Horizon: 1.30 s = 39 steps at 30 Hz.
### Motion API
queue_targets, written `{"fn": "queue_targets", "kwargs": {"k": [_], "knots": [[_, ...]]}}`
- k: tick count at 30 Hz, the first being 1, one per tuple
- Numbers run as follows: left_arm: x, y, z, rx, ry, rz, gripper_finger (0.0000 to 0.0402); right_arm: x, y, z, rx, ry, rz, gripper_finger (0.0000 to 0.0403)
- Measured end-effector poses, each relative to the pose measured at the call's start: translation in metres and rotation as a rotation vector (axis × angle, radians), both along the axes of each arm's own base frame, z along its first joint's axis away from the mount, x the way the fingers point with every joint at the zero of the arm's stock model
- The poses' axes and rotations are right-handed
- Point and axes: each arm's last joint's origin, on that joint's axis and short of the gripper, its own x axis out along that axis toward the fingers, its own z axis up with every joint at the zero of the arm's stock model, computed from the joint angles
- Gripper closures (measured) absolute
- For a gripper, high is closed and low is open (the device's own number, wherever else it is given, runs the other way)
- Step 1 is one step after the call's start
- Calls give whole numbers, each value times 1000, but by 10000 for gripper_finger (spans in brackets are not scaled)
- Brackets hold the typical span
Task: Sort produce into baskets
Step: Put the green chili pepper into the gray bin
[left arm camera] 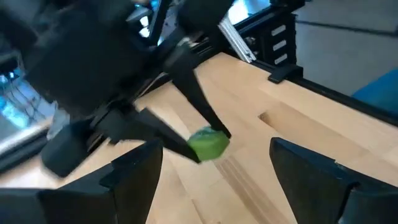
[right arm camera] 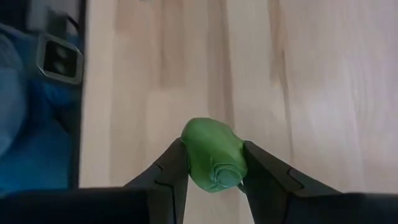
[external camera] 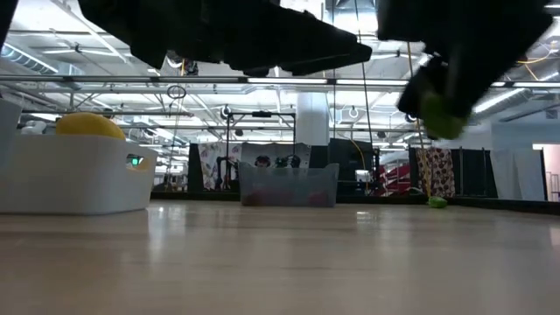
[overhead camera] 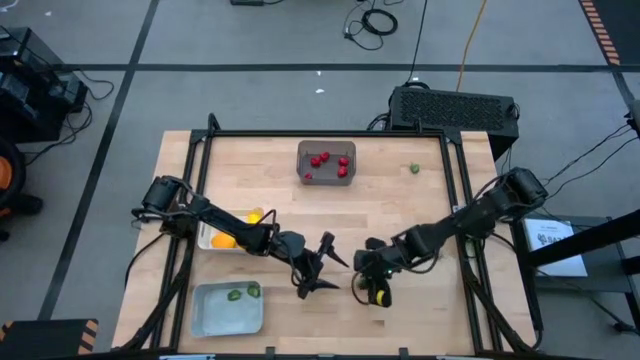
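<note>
My right gripper (overhead camera: 378,288) hangs above the table's near middle, shut on a small green piece (right arm camera: 212,155) of produce. My left gripper (overhead camera: 320,265) hovers just to its left, open, with nothing between its fingers (left arm camera: 134,180). The dark grey basket (overhead camera: 326,163) at the far middle holds red berries (overhead camera: 320,159). At the left, the white tray (overhead camera: 205,238) holds yellow-orange rounds (overhead camera: 224,240). Green pieces (overhead camera: 235,294) lie in the light grey-blue tray (overhead camera: 228,315) at the near left. One more green piece (overhead camera: 414,169) lies on the table at the far right. My right gripper pinches the green piece by its two opposite sides (right arm camera: 186,152) between its two fingers (right arm camera: 264,165). The fingers slant down from the table's right side. The piece (external camera: 437,114) is lifted well clear of the table top.
A black frame (overhead camera: 320,133) rims the wooden table. Bare wood lies between the baskets and to the right of my right arm. A black box (overhead camera: 455,108) stands beyond the far right corner.
</note>
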Motion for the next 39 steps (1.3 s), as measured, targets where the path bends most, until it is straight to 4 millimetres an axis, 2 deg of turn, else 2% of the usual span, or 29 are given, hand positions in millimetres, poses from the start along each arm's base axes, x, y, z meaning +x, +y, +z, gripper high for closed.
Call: {"fn": "queue_targets", "kwargs": {"k": [6,13,24,29,39], "knots": [[-3,-10,0,150,-63,-72,98,14,-8,8,101,-104,23,287],[-3,-11,0,243,-114,-103,98,23,-14,15,165,-178,-12,287],[-3,-10,0,284,-118,-87,102,32,-26,19,208,-223,-85,287],[-4,-9,-2,318,-105,-76,130,32,-27,19,221,-217,-77,287],[-3,-9,-2,318,-111,-72,212,32,-27,19,223,-216,-70,287]]}}
